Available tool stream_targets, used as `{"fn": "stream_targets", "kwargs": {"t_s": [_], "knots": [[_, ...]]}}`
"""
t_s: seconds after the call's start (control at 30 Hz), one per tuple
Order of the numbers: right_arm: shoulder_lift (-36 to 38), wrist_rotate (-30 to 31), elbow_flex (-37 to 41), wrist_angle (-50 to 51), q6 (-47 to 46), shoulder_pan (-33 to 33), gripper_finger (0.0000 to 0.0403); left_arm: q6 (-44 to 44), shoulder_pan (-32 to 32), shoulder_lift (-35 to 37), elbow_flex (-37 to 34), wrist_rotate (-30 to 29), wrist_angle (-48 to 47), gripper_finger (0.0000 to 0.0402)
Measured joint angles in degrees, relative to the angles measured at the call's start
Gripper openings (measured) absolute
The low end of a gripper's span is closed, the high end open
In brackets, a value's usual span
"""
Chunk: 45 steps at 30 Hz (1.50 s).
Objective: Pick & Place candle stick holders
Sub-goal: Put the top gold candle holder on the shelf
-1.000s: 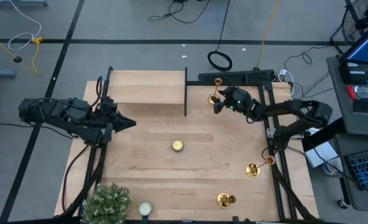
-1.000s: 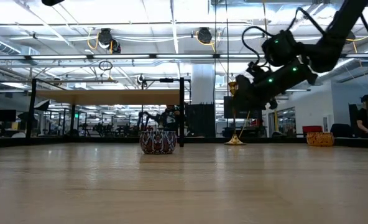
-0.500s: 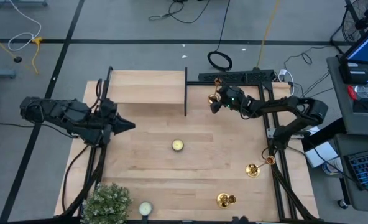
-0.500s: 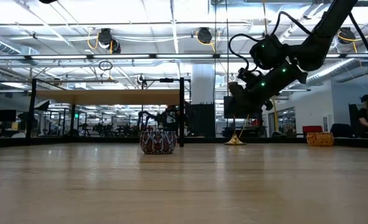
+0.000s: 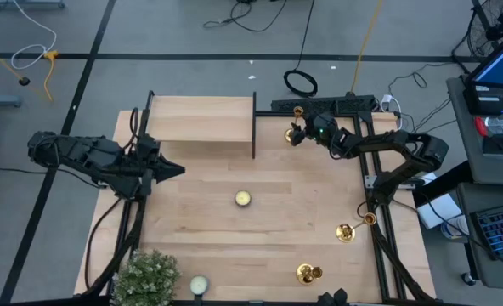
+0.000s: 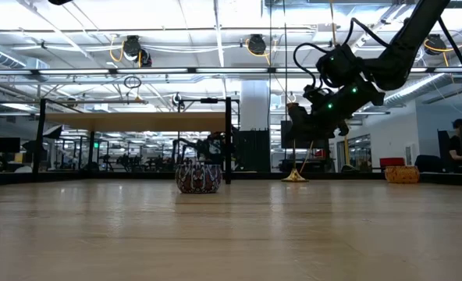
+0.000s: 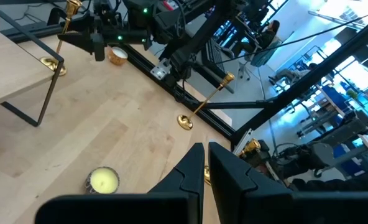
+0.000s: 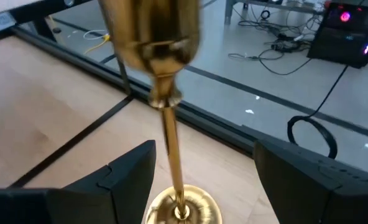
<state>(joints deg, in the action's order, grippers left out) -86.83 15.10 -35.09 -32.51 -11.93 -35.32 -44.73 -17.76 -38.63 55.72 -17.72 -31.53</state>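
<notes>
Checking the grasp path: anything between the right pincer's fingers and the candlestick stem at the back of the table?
Nothing. In the right wrist view the open right pincer straddles the candlestick, with only bare gaps between its stem and each finger; not touching yet.

A: What colours am I working with here?
B: Shiny gold candlestick [image 8: 165, 106] between my black fingers [image 8: 131, 174], pale wood table [image 5: 200, 238]. Yellow tealight [image 5: 243, 199] mid-table, green plant [image 5: 147, 276] toward the table's near corner, red patterned bowl [image 6: 198, 177].
</notes>
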Motion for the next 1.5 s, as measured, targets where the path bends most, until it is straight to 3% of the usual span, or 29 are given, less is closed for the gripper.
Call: {"fn": "stream_targets", "kwargs": {"t_s": [0.33,0.57,0.8,1.3,1.5], "knots": [[-1.3,-6.1,0.0,-2.4,-2.3,-0.3,0.018,0.5,0.0,0.0,0.0,-0.5,0.0,0.0026],[-1.3,-6.3,0.0,-2.4,-2.2,-0.4,0.0117,0.5,0.0,0.0,0.0,-0.9,0.0,0.0026],[-1.3,-9.7,-0.1,-2.2,-5.1,-0.4,0.0019,0.5,0.0,0.0,-0.3,-0.9,0.1,0.0026],[-0.2,-16.7,0.0,-1.1,-8.5,2.0,0.0015,-4.5,0.0,0.0,-5.7,-0.9,0.2,0.0026],[6.6,-17.0,0.1,4.1,-8.6,4.7,0.0013,-4.7,0.0,0.0,-8.2,-0.9,2.1,0.0026]]}}
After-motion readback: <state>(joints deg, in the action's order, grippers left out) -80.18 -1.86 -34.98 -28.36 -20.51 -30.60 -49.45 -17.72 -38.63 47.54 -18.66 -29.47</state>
